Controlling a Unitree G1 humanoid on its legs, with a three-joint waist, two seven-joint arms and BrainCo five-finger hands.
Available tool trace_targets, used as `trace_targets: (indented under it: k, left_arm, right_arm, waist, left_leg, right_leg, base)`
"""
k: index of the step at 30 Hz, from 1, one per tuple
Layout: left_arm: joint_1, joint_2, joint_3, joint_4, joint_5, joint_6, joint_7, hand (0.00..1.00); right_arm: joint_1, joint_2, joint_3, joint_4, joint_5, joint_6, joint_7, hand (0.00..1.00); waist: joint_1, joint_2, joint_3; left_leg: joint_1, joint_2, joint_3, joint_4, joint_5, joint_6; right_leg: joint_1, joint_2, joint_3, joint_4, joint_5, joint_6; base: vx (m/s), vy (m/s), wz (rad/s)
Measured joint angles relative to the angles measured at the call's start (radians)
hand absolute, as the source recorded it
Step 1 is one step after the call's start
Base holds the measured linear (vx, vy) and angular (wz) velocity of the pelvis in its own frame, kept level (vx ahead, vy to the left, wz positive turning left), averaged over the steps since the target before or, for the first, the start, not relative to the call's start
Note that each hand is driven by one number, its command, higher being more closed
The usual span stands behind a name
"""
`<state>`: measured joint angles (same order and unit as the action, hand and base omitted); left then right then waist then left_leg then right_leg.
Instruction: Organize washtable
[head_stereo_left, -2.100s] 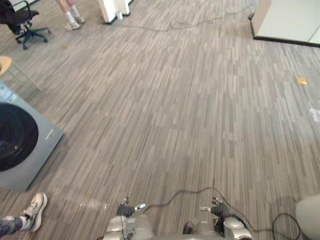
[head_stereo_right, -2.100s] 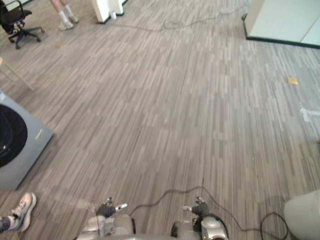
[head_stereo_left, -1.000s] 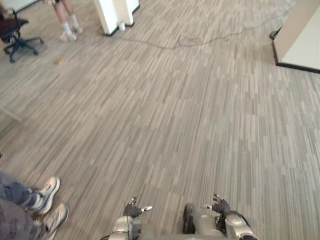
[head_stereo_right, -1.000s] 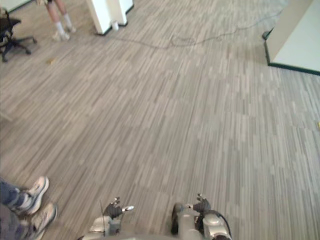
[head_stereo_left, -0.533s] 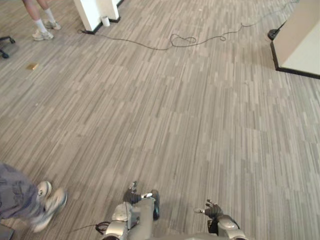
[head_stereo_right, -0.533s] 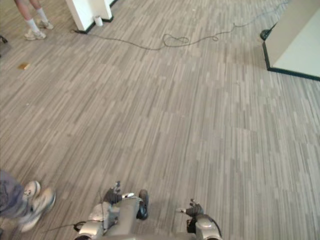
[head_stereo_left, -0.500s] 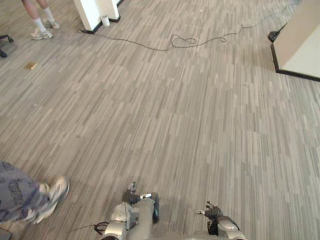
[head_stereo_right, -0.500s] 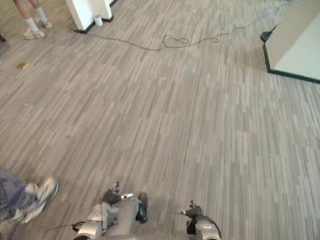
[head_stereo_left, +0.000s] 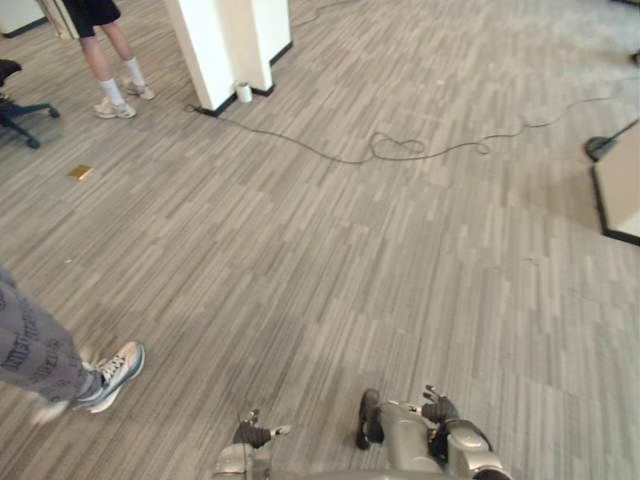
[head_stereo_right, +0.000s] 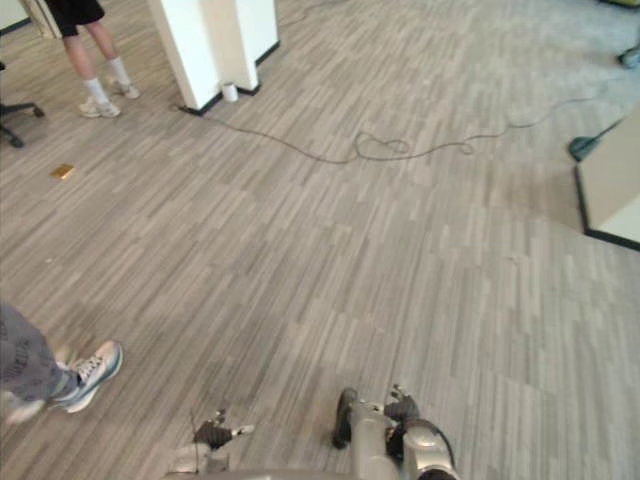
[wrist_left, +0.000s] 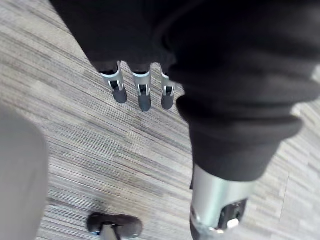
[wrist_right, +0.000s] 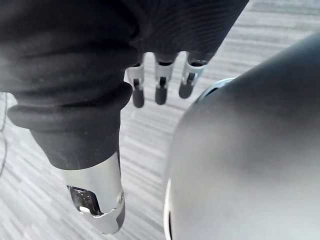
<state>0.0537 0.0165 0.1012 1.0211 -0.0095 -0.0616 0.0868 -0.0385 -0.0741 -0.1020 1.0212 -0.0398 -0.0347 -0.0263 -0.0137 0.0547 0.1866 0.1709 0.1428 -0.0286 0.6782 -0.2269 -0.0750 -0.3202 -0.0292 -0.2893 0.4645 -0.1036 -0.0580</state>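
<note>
Looking down, I saw striped grey floor (head_stereo_left: 400, 260) stretching to a white pillar (head_stereo_left: 225, 45), a person's leg (head_stereo_left: 40, 352) close on my left and a thin cord (head_stereo_left: 395, 150) looping far ahead. My left hand (wrist_left: 144, 92) and right hand (wrist_right: 160, 85) hung low at my sides, fingers straight and empty (both slack); where the washtable stood I could not tell.

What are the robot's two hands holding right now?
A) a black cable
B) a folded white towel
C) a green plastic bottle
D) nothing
D: in the wrist views the silver-fingered left hand and right hand have straight fingers with nothing between them, and grey striped floor lies past them.
</note>
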Motion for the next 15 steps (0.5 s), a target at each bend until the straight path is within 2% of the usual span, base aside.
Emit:
trace_targets:
  k: [1, 2, 3, 4, 5, 6, 7, 8, 9, 10, 11, 12, 13, 14, 15]
  left_arm:
    - [0.001, -0.01, 0.028, -0.002, 0.002, 0.0, 0.001, 0.0]
    - [0.008, -0.011, 0.044, -0.01, 0.003, 0.0, 0.001, 0.0]
    - [0.008, -0.006, 0.059, -0.035, 0.003, 0.001, 0.001, 0.0]
    - [0.008, -0.001, 0.059, -0.049, 0.003, 0.001, 0.001, 0.0]
    - [0.01, 0.008, 0.057, -0.081, 0.002, -0.001, 0.001, 0.0]
    - [0.012, 0.016, 0.058, -0.111, 0.002, -0.014, 0.001, 0.0]
    - [0.012, 0.019, 0.058, -0.12, 0.002, -0.018, 0.002, 0.0]
    - [0.005, 0.017, 0.058, -0.129, -0.004, -0.026, 0.001, 0.0]
    - [0.005, 0.017, 0.058, -0.133, -0.012, -0.031, 0.001, 0.0]
    - [0.005, 0.012, 0.057, -0.143, -0.019, -0.035, 0.002, 0.0]
    - [0.011, 0.006, 0.054, -0.144, -0.021, -0.035, 0.003, 0.0]
    - [0.015, 0.006, 0.053, -0.144, -0.028, -0.036, 0.003, 0.0]
    - [0.017, 0.016, 0.054, -0.139, -0.028, -0.034, 0.005, 0.0]
    - [0.016, 0.029, 0.054, -0.136, -0.027, -0.032, 0.006, 0.0]
    - [0.014, 0.036, 0.055, -0.134, -0.03, -0.032, 0.006, 0.0]
  right_arm:
    - [0.004, -0.005, 0.01, -0.016, -0.001, 0.003, 0.001, 0.0]
    - [0.006, -0.012, 0.034, -0.018, -0.001, 0.008, 0.002, 0.0]
    - [0.008, -0.003, 0.048, -0.018, 0.0, 0.013, 0.0, 0.0]
    - [0.012, 0.006, 0.05, -0.017, 0.001, 0.014, 0.0, 0.0]
    - [0.018, 0.023, 0.056, -0.016, 0.003, 0.015, -0.001, 0.0]
    - [0.025, 0.035, 0.073, -0.012, 0.012, 0.015, -0.003, 0.0]
    - [0.022, 0.04, 0.073, -0.007, 0.013, 0.014, -0.004, 0.0]
    - [0.014, 0.048, 0.072, -0.002, 0.019, 0.015, -0.012, 0.0]
    - [0.012, 0.052, 0.072, 0.004, 0.026, 0.014, -0.015, 0.0]
    - [0.01, 0.051, 0.072, 0.02, 0.032, 0.015, -0.016, 0.0]
    - [0.011, 0.043, 0.073, 0.032, 0.032, 0.013, -0.015, 0.0]
    - [0.01, 0.035, 0.075, 0.038, 0.031, 0.013, -0.016, 0.0]
    - [0.009, 0.043, 0.083, 0.045, 0.03, 0.013, -0.017, 0.0]
    - [0.012, 0.053, 0.084, 0.045, 0.029, 0.012, -0.017, 0.0]
    - [0.016, 0.059, 0.082, 0.044, 0.029, 0.01, -0.016, 0.0]
  waist:
    - [0.002, 0.013, 0.002]
    - [0.011, 0.02, 0.011]
    - [0.017, 0.022, 0.019]
    - [0.024, 0.007, 0.027]
    - [0.033, -0.025, 0.03]
    - [0.041, -0.045, 0.029]
    - [0.048, -0.052, 0.034]
    - [0.063, -0.047, 0.037]
    - [0.071, -0.054, 0.04]
    - [0.083, -0.057, 0.046]
    - [0.089, -0.038, 0.041]
    - [0.095, -0.031, 0.041]
    - [0.095, -0.043, 0.024]
    - [0.083, -0.06, 0.017]
    - [0.084, -0.076, 0.013]
  left_leg:
    - [-0.057, 0.018, 0.001, 0.122, 0.111, -0.017]
    - [-0.151, 0.065, 0.019, 0.34, 0.14, -0.041]
    - [-0.227, 0.094, 0.052, 0.489, 0.098, -0.021]
    - [-0.264, 0.099, 0.067, 0.522, 0.077, -0.016]
    - [-0.343, 0.09, 0.097, 0.509, 0.045, 0.001]
    - [-0.426, 0.072, 0.119, 0.432, 0.01, 0.017]
    - [-0.463, 0.06, 0.126, 0.379, -0.01, 0.024]
    - [-0.516, 0.029, 0.12, 0.222, -0.02, 0.035]
    - [-0.533, 0.004, 0.109, 0.121, -0.02, 0.035]
    - [-0.551, -0.041, 0.084, -0.098, 0.004, 0.009]
    - [-0.546, -0.056, 0.038, -0.31, 0.059, -0.044]
    - [-0.545, -0.053, 0.038, -0.3, 0.136, -0.043]
    - [-0.55, -0.086, 0.04, -0.237, 0.174, -0.007]
    - [-0.562, -0.095, 0.044, -0.188, 0.14, 0.046]
    - [-0.559, -0.099, 0.061, -0.18, 0.121, 0.062]
  right_leg:
    - [0.034, 0.017, 0.005, -0.012, -0.019, -0.007]
    - [0.111, 0.057, 0.016, -0.054, -0.04, -0.027]
    - [0.214, 0.083, 0.042, -0.108, -0.06, -0.036]
    - [0.266, 0.086, 0.049, -0.14, -0.065, -0.037]
    - [0.356, 0.083, 0.07, -0.213, -0.069, -0.039]
    - [0.426, 0.077, 0.095, -0.278, -0.069, -0.037]
    - [0.453, 0.077, 0.107, -0.303, -0.069, -0.037]
    - [0.503, 0.066, 0.131, -0.338, -0.075, -0.026]
    - [0.524, 0.05, 0.144, -0.348, -0.087, -0.007]
    - [0.561, 0.021, 0.177, -0.361, -0.117, 0.021]
    - [0.592, 0.015, 0.209, -0.372, -0.157, 0.042]
    - [0.611, 0.013, 0.234, -0.371, -0.181, 0.047]
    - [0.619, -0.014, 0.269, -0.335, -0.216, 0.035]
    - [0.584, -0.034, 0.282, -0.242, -0.22, 0.029]
    - [0.552, -0.049, 0.29, -0.174, -0.22, 0.03]
  base:
    - [0.72, -0.137, -0.23]
    - [0.71, -0.097, -0.47]
    - [0.7, -0.074, -0.48]
    - [0.69, -0.078, -0.37]
    - [0.66, -0.067, -0.31]
    - [0.65, -0.055, -0.36]
    - [0.61, 0.009, -0.58]
    - [0.47, 0.054, -0.58]
    - [0.58, 0.136, -0.78]
    - [0.69, 0.281, -0.87]
    - [0.58, 0.254, -0.95]
    - [0.71, 0.402, -0.91]
    - [0.63, 0.343, -0.66]
    - [0.76, 0.404, -0.49]
    - [0.64, 0.288, -0.39]
